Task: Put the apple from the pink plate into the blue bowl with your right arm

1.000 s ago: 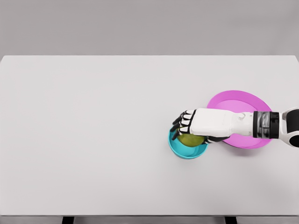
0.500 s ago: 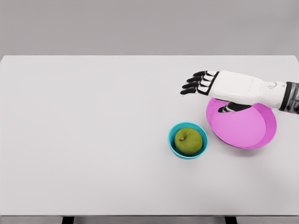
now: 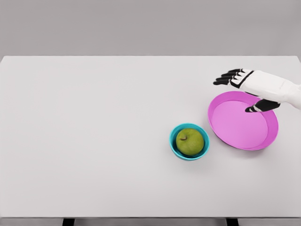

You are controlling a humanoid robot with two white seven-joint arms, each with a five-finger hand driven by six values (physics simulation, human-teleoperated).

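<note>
Head view, single moment. Green apple (image 3: 190,141) sits inside the blue bowl (image 3: 173,143), stem dimple facing up and toward the left; it fills most of the bowl's opening. Bowl rests on the white table (image 3: 94,132), right of centre and toward the near edge. Pink plate (image 3: 235,125) lies just beside the bowl on its right, the two rims close but apart, and nothing lies on it (only the thumb's shadow falls near its far right edge).

Right hand (image 3: 254,87) hovers above the far right rim of the plate, its arm entering from the right edge of the picture. Fingers (image 3: 225,80) are spread and extended toward the left, thumb (image 3: 257,107) hanging lower over the plate; the hand holds nothing. It is well apart from bowl and apple. Left arm does not appear.

Progress, as judged from the layout: the transfer itself looks complete, since the apple is in the target container and off the plate, and the hand has let go. Apple appears settled, not perched on the rim. What is left, at most, is bringing the right arm to a rest pose clear of the table.
</note>
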